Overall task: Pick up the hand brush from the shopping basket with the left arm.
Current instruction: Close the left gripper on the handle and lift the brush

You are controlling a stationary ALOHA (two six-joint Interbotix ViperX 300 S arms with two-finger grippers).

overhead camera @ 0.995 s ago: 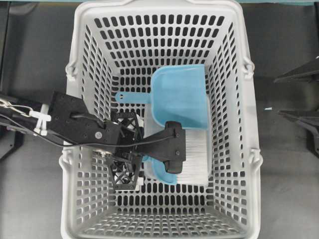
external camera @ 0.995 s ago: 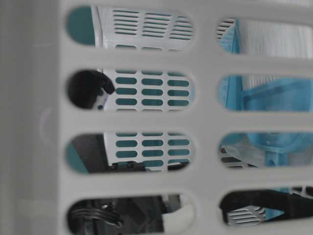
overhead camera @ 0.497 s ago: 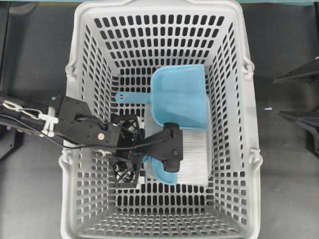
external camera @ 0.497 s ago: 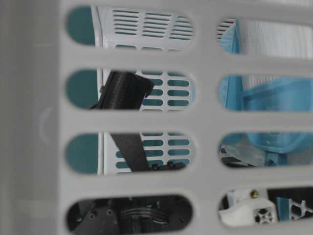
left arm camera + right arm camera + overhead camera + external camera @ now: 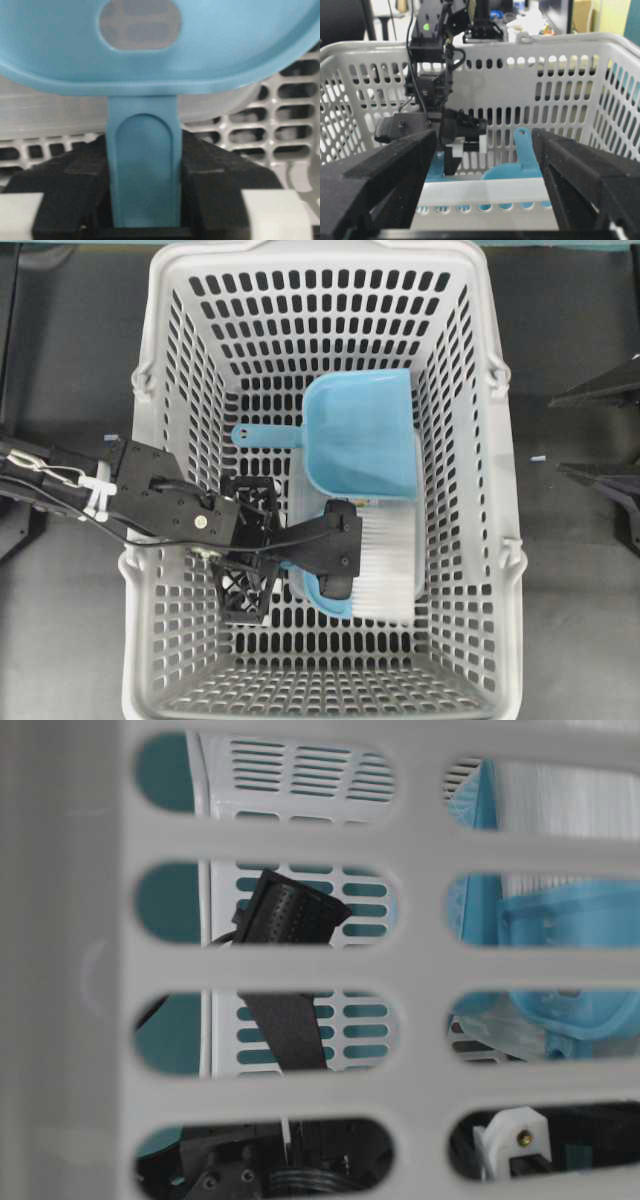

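The hand brush (image 5: 385, 565), light blue with a block of white bristles, lies in the shopping basket (image 5: 160, 360) just in front of the dustpan. My left gripper (image 5: 343, 546) reaches in over the basket's left wall and is shut on the brush. In the left wrist view the blue stem of the brush (image 5: 144, 165) sits tight between the two black fingers (image 5: 65, 185), below a wide blue part with an oval hole. My right gripper (image 5: 482, 195) is open and empty, outside the basket's right wall (image 5: 485, 192).
A light-blue dustpan (image 5: 360, 435) without bristles lies in the basket's middle, its handle pointing left, right behind the brush. The slotted basket walls rise on all sides. The right arm's black parts (image 5: 600, 485) stand at the right edge of the overhead view.
My left gripper has moved down and shut on the brush; the bristles have drawn a little away from the dustpan. The right arm has not moved.
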